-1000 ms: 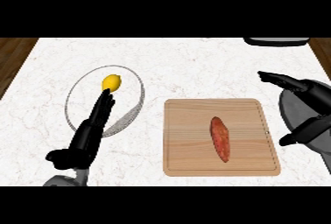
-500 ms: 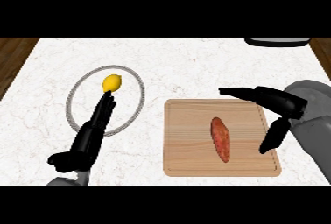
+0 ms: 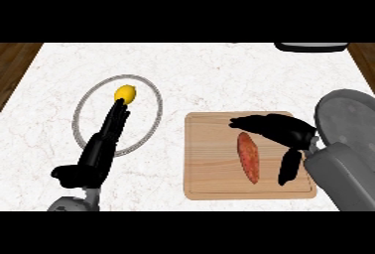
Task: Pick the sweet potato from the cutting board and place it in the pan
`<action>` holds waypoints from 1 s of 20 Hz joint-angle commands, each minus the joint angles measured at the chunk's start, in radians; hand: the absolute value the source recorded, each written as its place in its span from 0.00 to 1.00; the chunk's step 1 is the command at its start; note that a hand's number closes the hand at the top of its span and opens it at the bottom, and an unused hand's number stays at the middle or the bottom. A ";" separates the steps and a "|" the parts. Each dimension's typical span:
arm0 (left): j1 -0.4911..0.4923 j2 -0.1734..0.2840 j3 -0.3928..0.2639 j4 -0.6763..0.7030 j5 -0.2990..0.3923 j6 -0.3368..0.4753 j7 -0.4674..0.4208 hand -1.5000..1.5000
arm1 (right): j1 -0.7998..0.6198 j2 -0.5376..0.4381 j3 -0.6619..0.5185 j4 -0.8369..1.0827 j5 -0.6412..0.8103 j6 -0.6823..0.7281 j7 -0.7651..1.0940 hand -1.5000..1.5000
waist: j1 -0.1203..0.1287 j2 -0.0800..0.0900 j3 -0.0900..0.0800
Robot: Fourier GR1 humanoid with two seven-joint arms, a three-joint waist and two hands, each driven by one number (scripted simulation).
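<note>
A long orange-red sweet potato [image 3: 247, 157] lies lengthwise on the wooden cutting board [image 3: 212, 173] at centre right. My right hand [image 3: 282, 133] hovers over the board just right of the potato, open, its fingers arched over the potato's top end and its thumb hanging down beside it. The pan [image 3: 150, 124] shows as a round grey ring on the counter at the left, with a yellow lemon [image 3: 126, 93] in its upper part. My left hand [image 3: 108, 135] rests open across the pan, fingers straight and pointing at the lemon.
A dark appliance [image 3: 311, 46] sits at the counter's far right edge. Wooden floor shows beyond the marble counter [image 3: 219, 74] at both upper corners.
My right hand has moved left from the counter's right side to above the board, next to the sweet potato. The left hand has stayed put.
</note>
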 commanded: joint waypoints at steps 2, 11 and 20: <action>-0.001 -0.047 0.023 0.052 -0.041 -0.017 -0.038 0.50 | 0.067 -0.006 -0.059 -0.023 0.074 0.028 -0.053 0.00 | -0.003 0.000 0.000; 0.043 -0.059 0.025 -0.116 -0.067 -0.034 0.080 0.50 | 0.062 0.144 -0.108 0.081 0.171 -0.025 -0.049 0.00 | 0.001 0.000 0.000; 0.040 -0.119 0.052 -0.010 -0.122 -0.051 0.017 0.50 | -0.011 0.241 -0.137 0.308 0.309 -0.087 -0.115 0.00 | 0.003 0.001 0.000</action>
